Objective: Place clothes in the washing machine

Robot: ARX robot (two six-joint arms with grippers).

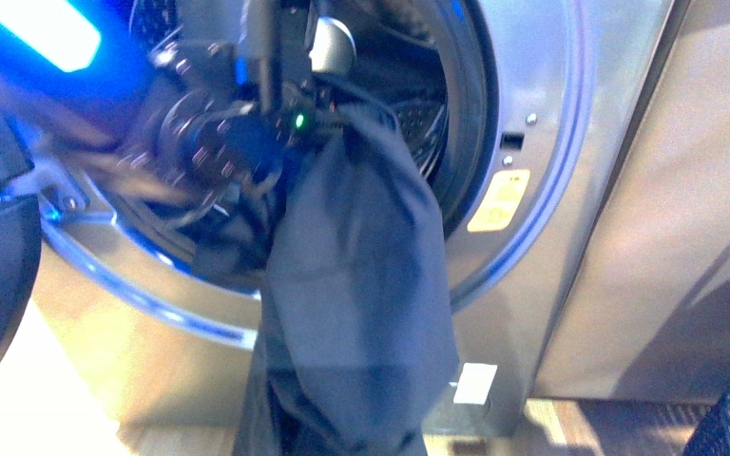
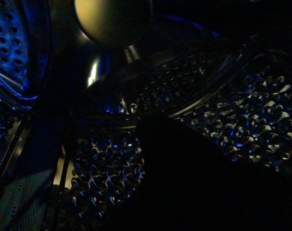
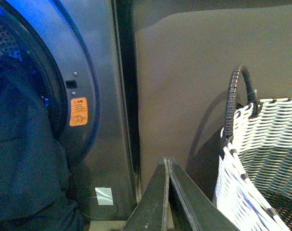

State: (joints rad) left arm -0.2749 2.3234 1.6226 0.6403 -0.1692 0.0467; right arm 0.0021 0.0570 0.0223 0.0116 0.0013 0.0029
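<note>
Clothes (image 1: 361,285) are hanging out the washing machine (image 1: 542,218) porthole, top end at left gripper (image 1: 326,112) (grip state: can't tell); right gripper (image 3: 168,192) is sitting pressed together, empty.

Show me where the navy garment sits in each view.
Front view: garment hangs from the porthole down the washing machine's front.
Left wrist view: dim; a stitched fabric edge beside the drum wall, probably it.
Right wrist view: garment fills the porthole beside the yellow sticker.
Shared landmark: that sticker, also in the front view.
</note>
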